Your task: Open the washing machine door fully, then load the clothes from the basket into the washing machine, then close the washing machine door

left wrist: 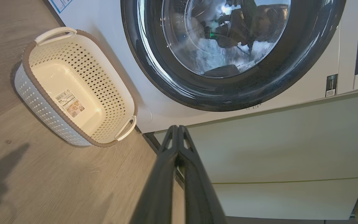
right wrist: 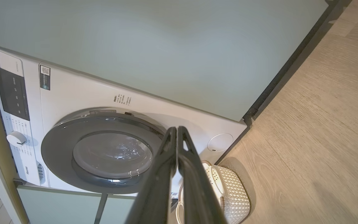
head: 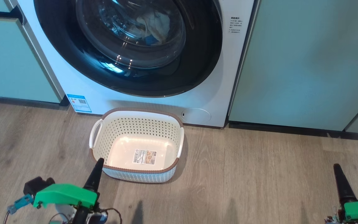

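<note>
The left fingers (left wrist: pixel 170 146) are pressed together tip to tip with nothing between them. In the head view they (head: pixel 95 177) rise at the lower left, with their tip overlapping the near left corner of the basket (head: pixel 135 127); whether they touch its rim can't be told. The right fingers (right wrist: pixel 166 149) are likewise closed on nothing. They stand at the lower right (head: pixel 342 183) over the wooden floor (head: pixel 259 174), well apart from the basket.

The basket sits upright on the floor, just in front of the washing machine (head: pixel 197 99). Its bare bottom shows a sticker (head: pixel 144 156).

Above it, the washing machine door (head: pixel 73 59) lies flush against the machine's front. Through its glass the clothes (head: pixel 155 26) show as a pale bundle with a blue patch inside the drum.

A blue label (head: pixel 79 103) marks the machine's lower left corner and a round service cap (head: pixel 196 115) its lower right. Pale green cabinets (head: pixel 306 62) flank it.
</note>
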You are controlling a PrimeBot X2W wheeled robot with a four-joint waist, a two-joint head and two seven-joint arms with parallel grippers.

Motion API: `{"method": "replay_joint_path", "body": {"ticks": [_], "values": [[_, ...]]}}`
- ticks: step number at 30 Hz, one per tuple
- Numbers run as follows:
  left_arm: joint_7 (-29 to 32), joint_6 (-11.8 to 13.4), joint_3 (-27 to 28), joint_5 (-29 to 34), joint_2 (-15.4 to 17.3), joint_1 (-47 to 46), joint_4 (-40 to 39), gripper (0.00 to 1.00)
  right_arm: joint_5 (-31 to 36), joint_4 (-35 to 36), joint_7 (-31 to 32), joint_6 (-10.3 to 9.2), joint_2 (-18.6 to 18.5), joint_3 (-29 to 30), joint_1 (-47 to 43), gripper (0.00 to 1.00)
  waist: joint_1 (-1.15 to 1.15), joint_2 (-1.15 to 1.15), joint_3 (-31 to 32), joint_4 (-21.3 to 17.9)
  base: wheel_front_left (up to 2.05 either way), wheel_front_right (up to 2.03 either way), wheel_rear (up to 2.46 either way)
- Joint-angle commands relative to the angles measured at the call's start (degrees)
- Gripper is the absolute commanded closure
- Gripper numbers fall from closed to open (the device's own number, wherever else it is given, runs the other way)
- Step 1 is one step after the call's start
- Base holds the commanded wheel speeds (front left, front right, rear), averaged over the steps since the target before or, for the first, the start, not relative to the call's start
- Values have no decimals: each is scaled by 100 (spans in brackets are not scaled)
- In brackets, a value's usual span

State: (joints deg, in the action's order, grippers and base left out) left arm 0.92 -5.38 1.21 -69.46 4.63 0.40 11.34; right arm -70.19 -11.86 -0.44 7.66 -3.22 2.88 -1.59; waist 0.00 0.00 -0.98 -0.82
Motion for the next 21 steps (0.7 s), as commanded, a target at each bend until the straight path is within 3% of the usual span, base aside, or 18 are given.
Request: {"method": "replay_joint_path", "body": {"ticks": [1,21], "values": [[34,-43,174,-181,31,-345,-140,100,-197,148,48,-12,-134,-39,383,100,0,0,4,4,0,0,0],[308,-148,332,-1533,-50,-535,113,100,-1563,-70,332,-15,-134,66,615,100,0,0,51,52,0,0,0]]}}
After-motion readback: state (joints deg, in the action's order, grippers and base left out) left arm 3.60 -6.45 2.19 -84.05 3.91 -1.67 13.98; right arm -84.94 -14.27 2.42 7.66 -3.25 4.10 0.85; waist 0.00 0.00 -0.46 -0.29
